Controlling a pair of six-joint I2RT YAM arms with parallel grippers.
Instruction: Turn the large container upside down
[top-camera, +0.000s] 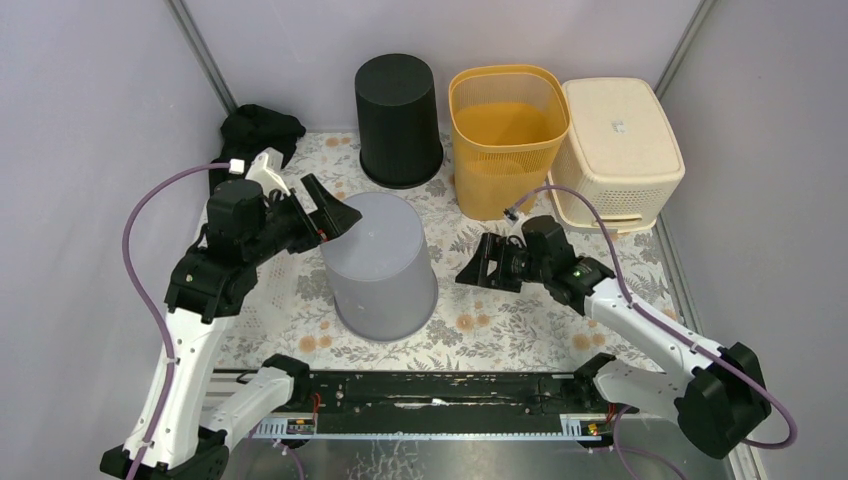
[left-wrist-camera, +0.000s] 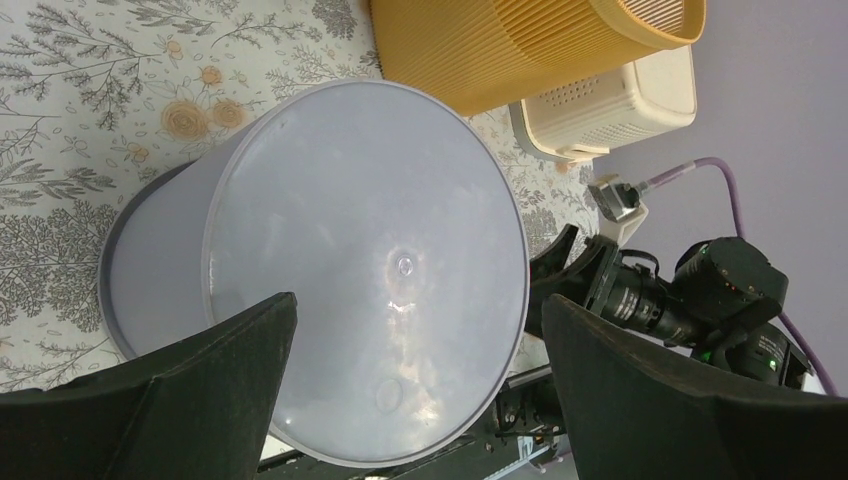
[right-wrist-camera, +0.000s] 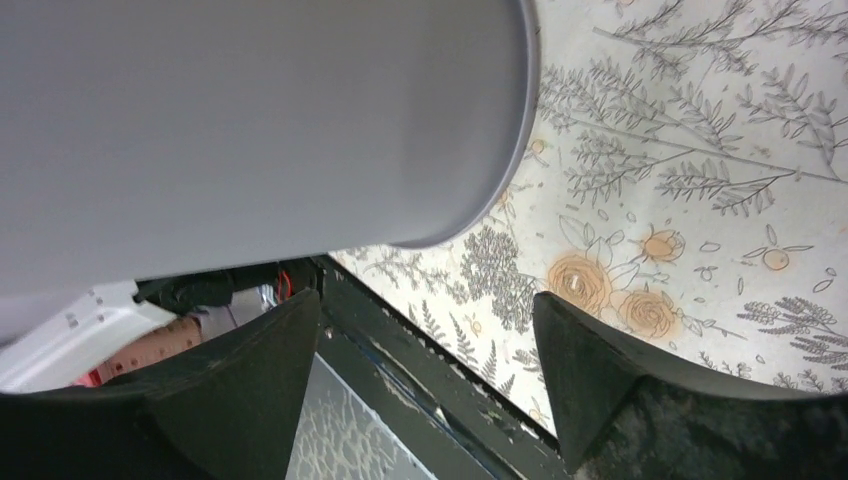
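Note:
The large container (top-camera: 380, 265) is a grey plastic bin standing mouth down on the flowered table, its flat base facing up. My left gripper (top-camera: 325, 215) hovers open at the upper left edge of that base. In the left wrist view the base (left-wrist-camera: 350, 270) fills the space beyond the wide-spread fingers (left-wrist-camera: 200, 390), and I cannot tell whether they touch it. My right gripper (top-camera: 485, 265) is open just right of the bin, apart from it. The right wrist view shows the bin's wall (right-wrist-camera: 250, 130) above that gripper (right-wrist-camera: 428, 298), with nothing between its fingers.
Along the back stand an upside-down black bin (top-camera: 398, 120), an upright orange basket (top-camera: 505, 135) and an overturned cream basket (top-camera: 620, 150). A black cloth (top-camera: 262, 130) lies at the back left. A black rail (top-camera: 430, 390) runs along the near edge.

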